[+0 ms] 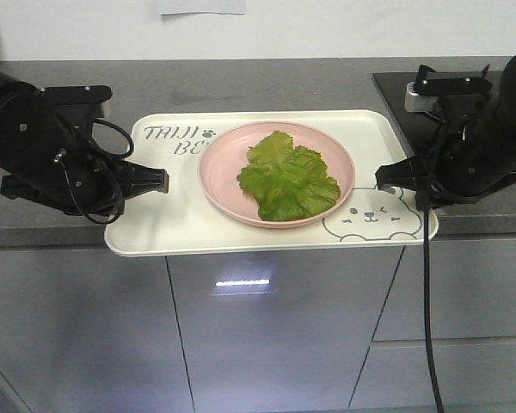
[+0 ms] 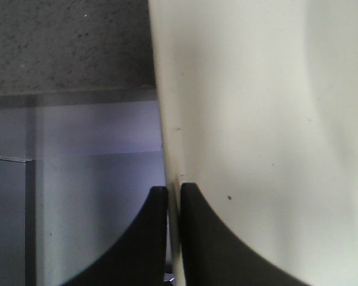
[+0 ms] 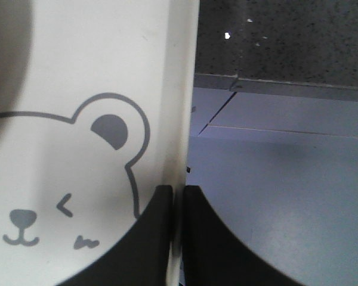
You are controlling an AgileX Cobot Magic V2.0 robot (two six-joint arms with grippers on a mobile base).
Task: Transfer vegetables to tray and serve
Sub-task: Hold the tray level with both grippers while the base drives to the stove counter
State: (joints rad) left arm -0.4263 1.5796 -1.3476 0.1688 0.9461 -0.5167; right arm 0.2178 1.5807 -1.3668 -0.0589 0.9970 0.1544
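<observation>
The cream tray [image 1: 168, 225] with grey lettering and a bear face juts out past the counter's front edge. On it stands a round pink plate [image 1: 219, 168] holding the green lettuce, the vegetables [image 1: 287, 176]. My left gripper [image 1: 163, 180] is shut on the tray's left rim [image 2: 174, 179], one finger above and one below. My right gripper [image 1: 383, 176] is shut on the tray's right rim [image 3: 180, 173], beside the bear's ear [image 3: 110, 128].
The dark grey counter [image 1: 267, 82] runs behind the tray, with grey cabinet fronts [image 1: 267, 335] below. A black hob surface [image 1: 391, 90] lies at the back right. A black cable [image 1: 428, 327] hangs from my right arm.
</observation>
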